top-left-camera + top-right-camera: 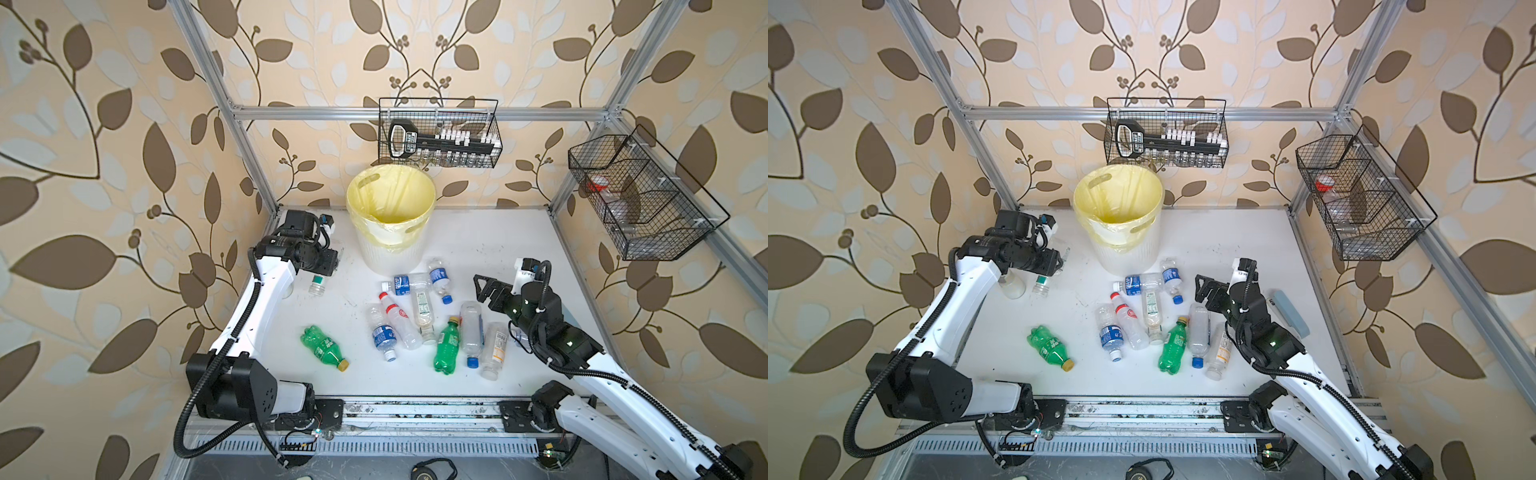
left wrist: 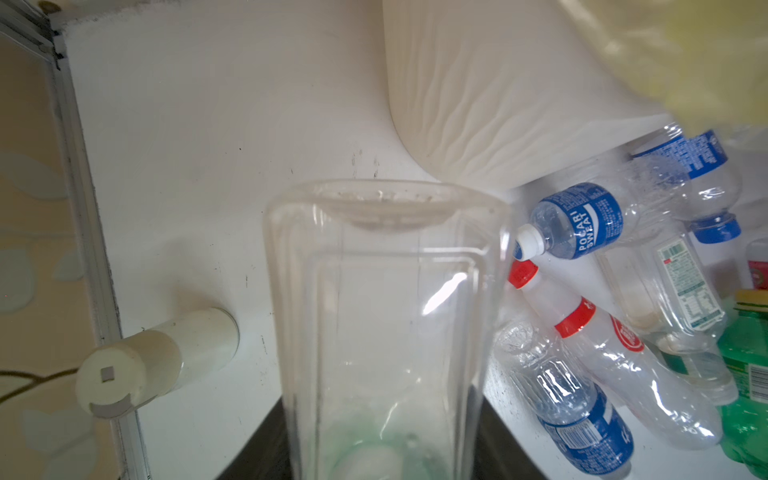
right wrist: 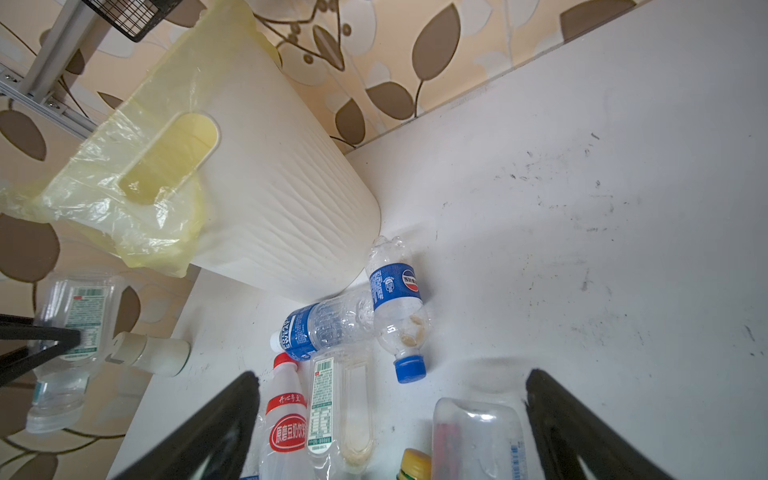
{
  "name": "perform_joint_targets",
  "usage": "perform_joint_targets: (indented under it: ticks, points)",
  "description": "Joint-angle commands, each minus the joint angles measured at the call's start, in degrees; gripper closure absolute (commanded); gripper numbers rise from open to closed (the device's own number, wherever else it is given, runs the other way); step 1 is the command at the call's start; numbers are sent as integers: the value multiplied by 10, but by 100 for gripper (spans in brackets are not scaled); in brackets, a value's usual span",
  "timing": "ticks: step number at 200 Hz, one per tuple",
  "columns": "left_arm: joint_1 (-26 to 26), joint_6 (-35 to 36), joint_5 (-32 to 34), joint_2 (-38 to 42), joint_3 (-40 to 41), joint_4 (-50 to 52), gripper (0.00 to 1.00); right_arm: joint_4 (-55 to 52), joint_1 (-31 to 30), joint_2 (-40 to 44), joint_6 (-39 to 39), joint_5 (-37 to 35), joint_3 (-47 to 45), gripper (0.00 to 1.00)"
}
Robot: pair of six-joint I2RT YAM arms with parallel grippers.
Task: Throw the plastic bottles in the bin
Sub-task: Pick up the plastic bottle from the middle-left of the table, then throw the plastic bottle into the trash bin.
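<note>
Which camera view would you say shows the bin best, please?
In both top views the bin shows whole: open mouth, yellow liner, ribbed wall to its base. The right wrist view gives only its outer side with a handle slot; the left wrist view only a patch of wall and liner.

Robot arms (image 1: 266, 299): two. Green bottles (image 1: 324, 348), yellow caps: two. Clear bottles (image 1: 471, 328): nine (one milky with red cap, another half hidden under left arm). Bin (image 1: 386, 257): one. Black wire baskets (image 1: 478, 120): two. Vials (image 1: 453, 158) in rear basket: too small to count.
</note>
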State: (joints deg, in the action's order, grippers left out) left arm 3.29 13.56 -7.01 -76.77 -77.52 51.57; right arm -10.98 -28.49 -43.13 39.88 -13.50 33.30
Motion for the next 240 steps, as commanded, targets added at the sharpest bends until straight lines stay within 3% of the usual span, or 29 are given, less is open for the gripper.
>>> perform_joint_targets:
  ticks: [1, 100, 176, 240]
  points:
    - [-8, -4, 4, 28, -36, 20, 63, -12, -3, 4, 11, -5, -9, 0]
    - [-8, -22, -15, 51, -141, 31, 62, -11, -14, 5, 14, -9, 2, 0]
    - [-8, -55, -27, 73, -270, 40, 63, -23, -26, 11, 14, -25, 20, 0]
    - [-8, -70, -65, 109, -259, 63, 61, -26, -29, 9, 11, -27, 32, 0]
